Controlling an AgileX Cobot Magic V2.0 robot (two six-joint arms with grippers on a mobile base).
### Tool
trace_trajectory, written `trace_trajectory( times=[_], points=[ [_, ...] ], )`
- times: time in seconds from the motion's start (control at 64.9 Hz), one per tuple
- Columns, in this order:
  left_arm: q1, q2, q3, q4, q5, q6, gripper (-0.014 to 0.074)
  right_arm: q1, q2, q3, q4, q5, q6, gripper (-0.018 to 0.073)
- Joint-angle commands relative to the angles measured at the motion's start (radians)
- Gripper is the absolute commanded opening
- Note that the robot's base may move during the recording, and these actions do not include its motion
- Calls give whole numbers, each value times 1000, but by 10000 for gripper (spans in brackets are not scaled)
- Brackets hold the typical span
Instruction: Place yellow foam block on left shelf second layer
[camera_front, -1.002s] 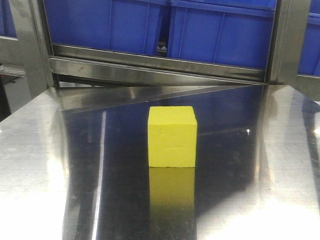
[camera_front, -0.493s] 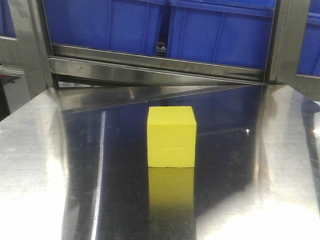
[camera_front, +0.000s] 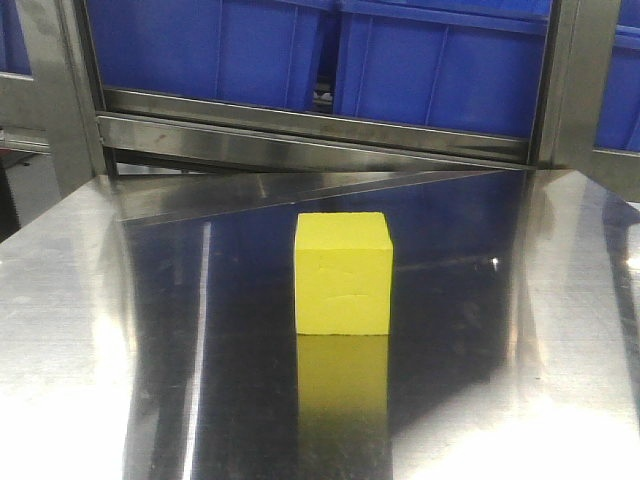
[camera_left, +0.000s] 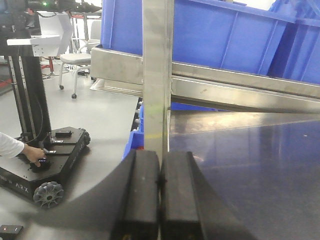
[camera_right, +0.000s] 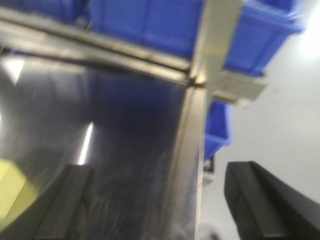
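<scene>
A mirror-bright steel tabletop fills the front-facing view, running back to a rack loaded with blue bins; the yellow foam block stands squarely on its base near the middle of the table, well short of the brushed front rail of the left shelf second layer. Neither arm shows here. The block looks light and slightly yielding (faint dents mark its front face), so I judge a moderate squeeze across two opposite side faces, about mid-height, would hold it; the matte foam should give good friction, while the polished steel beneath may let it slide if nudged.

From the left wrist, the background is workshop floor, an upright post of the rack and the same bins above the rail; the left gripper has its two black fingers pressed flat together with nothing between them; the block is not in this view, so its place relative to this gripper cannot be told from here.

From the right wrist, the picture is blurred; dark tabletop and bins lie ahead; the right gripper is spread wide and empty. Only a yellow corner of the block shows at the lower left edge, outside the gap and beyond the left-hand finger, not touching it; the gripper would need to shift that way to straddle it.
</scene>
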Motion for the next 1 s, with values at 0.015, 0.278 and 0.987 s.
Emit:
trace_trajectory(
  times=[0.015,0.278,0.987],
  points=[
    [-3,8,26,-2,-88,-4,136,89,98,-67,-10,-18,-2,625],
    [-3,8,26,-2,-88,-4,136,374,402,-245,-42,145,400,625],
    [-3,8,26,-2,-88,-4,136,646,928,-580,-199,316,884,625]
  ],
)
